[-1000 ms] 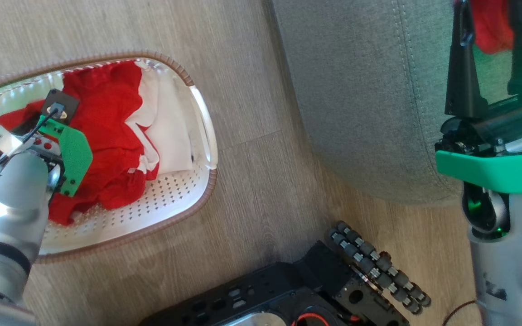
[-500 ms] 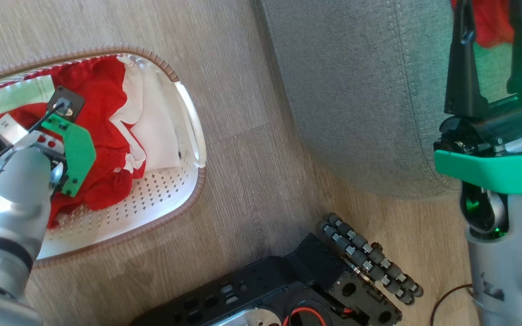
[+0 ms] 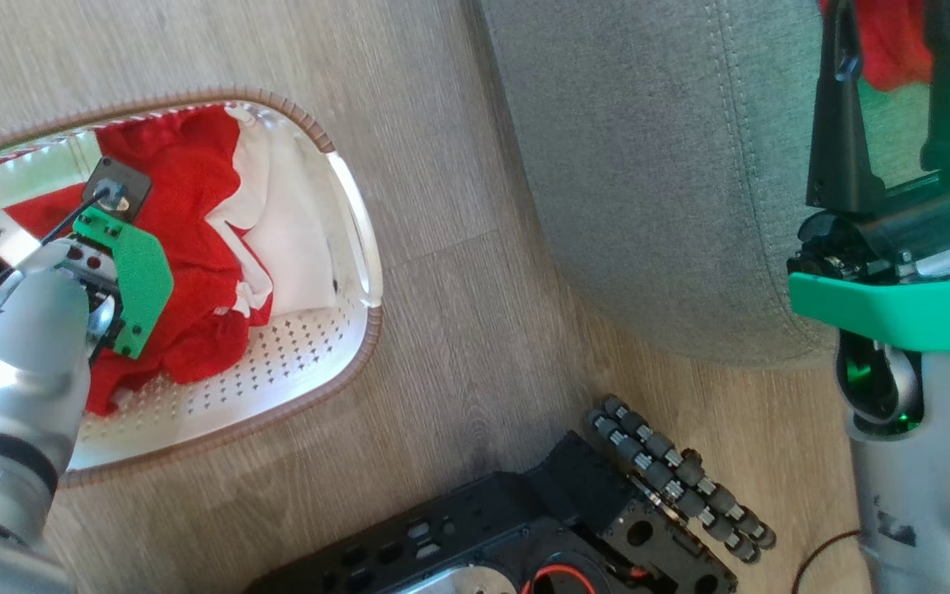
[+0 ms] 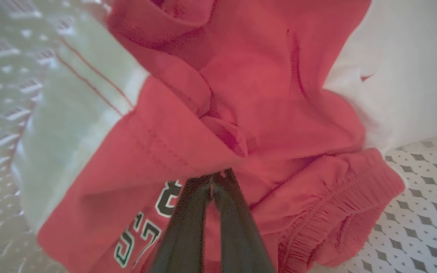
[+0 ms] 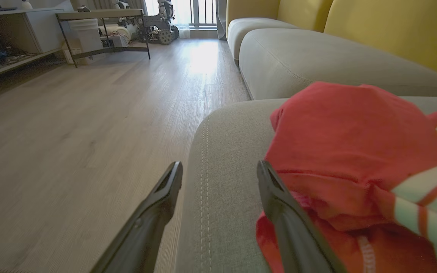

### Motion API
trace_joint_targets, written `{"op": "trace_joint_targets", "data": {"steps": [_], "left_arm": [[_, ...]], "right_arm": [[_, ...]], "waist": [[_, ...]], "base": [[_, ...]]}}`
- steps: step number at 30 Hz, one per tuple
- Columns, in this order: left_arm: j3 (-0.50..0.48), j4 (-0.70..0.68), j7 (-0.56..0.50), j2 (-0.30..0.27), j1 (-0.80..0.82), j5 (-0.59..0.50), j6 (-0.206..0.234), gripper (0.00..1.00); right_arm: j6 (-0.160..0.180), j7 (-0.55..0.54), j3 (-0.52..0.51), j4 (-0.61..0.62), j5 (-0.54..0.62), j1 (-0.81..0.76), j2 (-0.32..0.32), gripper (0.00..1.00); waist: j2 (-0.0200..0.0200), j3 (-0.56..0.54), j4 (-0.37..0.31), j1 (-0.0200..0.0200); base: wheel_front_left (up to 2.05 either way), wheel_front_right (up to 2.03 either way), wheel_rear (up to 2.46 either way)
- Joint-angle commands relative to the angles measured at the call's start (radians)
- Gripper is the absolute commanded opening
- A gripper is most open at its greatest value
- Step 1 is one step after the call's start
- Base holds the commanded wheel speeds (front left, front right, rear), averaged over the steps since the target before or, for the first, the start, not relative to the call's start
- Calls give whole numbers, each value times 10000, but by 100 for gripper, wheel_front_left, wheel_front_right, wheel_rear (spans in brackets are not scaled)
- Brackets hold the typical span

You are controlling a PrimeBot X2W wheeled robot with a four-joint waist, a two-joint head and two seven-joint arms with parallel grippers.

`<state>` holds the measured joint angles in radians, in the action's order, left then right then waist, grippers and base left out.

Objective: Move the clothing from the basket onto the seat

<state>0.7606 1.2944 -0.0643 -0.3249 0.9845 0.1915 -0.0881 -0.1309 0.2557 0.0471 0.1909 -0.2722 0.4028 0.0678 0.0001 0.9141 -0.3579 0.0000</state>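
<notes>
The bright red soft-fabric jerseys (image 4: 264, 94) are bunched up in the white perforated plastic basket (image 3: 293, 363). The left gripper (image 4: 212, 179) has its fingers squeezed together on a red fold right at their tips. Right gripper (image 5: 220, 168) fingers are spread apart over the big grey fabric sofa cushion (image 5: 222, 227), and another red jersey (image 5: 347, 144) is touching the right-hand finger.

The clothing (image 3: 186, 247) in the basket (image 3: 302, 363) on the floor (image 3: 458, 330), left of the seat (image 3: 648, 165); a jersey (image 5: 347, 151) on it.
</notes>
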Motion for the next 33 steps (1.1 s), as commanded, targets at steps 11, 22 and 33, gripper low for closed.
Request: {"op": "trace_joint_targets", "data": {"steps": [11, 22, 33], "left_arm": [[-301, -47, 757, -109, -754, 624, -227, 0], [-431, -131, 2032, 602, -1450, 1293, -385, 0], [-420, -811, 3066, 1276, -2661, 2421, -422, 0]], "right_arm": [[2, 61, 140, 112, 95, -194, 123, 100], [2, 61, 108, -193, 57, -495, 473, 100], [2, 61, 288, -732, -48, -1153, 1024, 100]], "waist": [[-1, -1220, 307, 0], [-1, -2843, 814, 0], [-1, -5173, 1649, 0]], "base": [[0, 0, 0], [0, 0, 0], [0, 0, 0]]}}
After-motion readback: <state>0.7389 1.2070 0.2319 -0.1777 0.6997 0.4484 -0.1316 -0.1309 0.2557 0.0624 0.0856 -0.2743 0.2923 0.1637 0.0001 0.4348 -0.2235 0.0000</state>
